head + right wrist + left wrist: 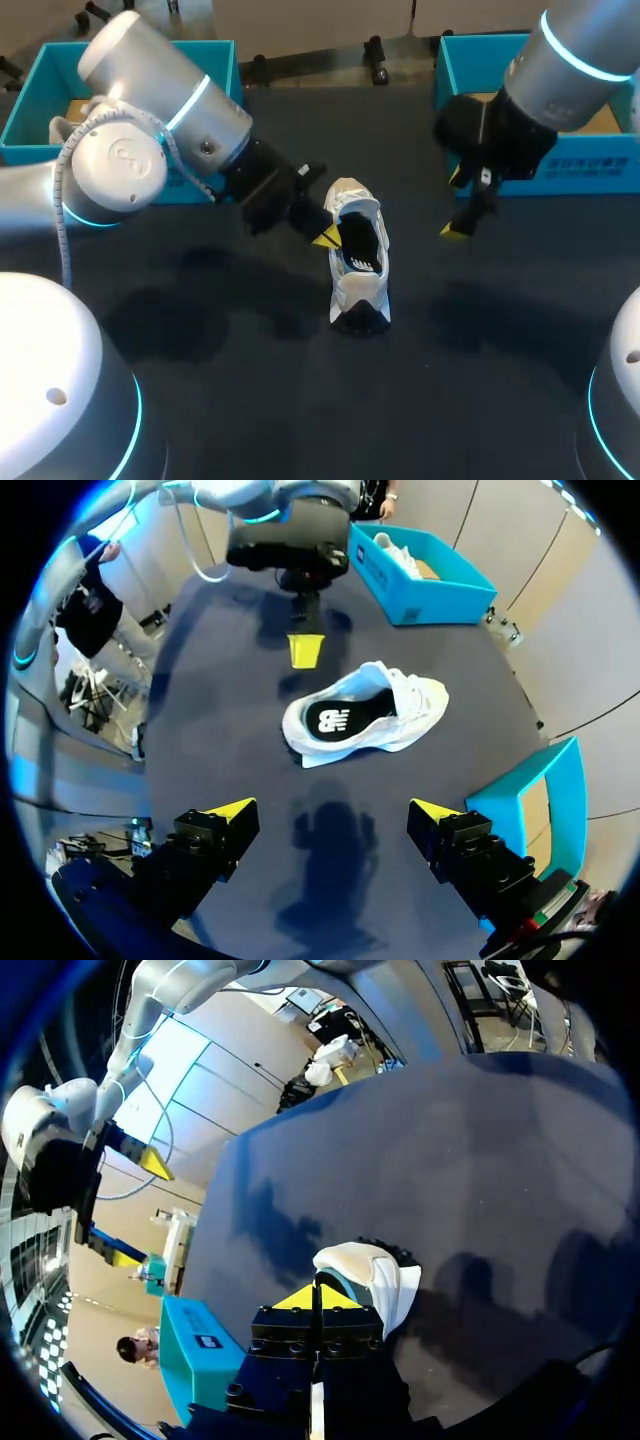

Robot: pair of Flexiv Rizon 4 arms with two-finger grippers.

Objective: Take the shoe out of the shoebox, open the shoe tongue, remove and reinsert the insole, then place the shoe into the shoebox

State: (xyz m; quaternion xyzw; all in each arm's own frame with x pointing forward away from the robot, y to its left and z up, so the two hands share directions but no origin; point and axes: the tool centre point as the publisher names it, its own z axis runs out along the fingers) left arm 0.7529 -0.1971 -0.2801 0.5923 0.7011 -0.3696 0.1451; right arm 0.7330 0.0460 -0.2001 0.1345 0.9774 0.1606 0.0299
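At mid-table (250, 400), a white sneaker (357, 262) stood on its sole in the open, outside both boxes. Its mouth faced up, and a black insole (340, 715) with a white mark lay inside it.

Left pincer (326, 238): came in from the left and hung well above the table, near the sneaker's side. The yellow tips were pressed together with nothing between them, as its own wrist view showed. From there the sneaker's white upper lay right ahead of the tips. Could not tell whether tip and shoe touched; from the right wrist a strip of table seemed to show between them.

Right pincer (456, 205): hung above the table to the sneaker's right, well apart from it. Fingers (232, 815) spread wide, holding nothing. From its wrist view the sneaker lay ahead, between the lines of the two tips.

Containers:
- Left shoebox (215, 60), teal, at the back left corner behind the left arm. It was lidless, and a second white shoe (395, 548) lay in it on a tan floor.
- Right shoebox (580, 170), teal, at the back right, partly behind the right arm. The part of its inside in view was tan cardboard floor; the rest was hidden by the arm.
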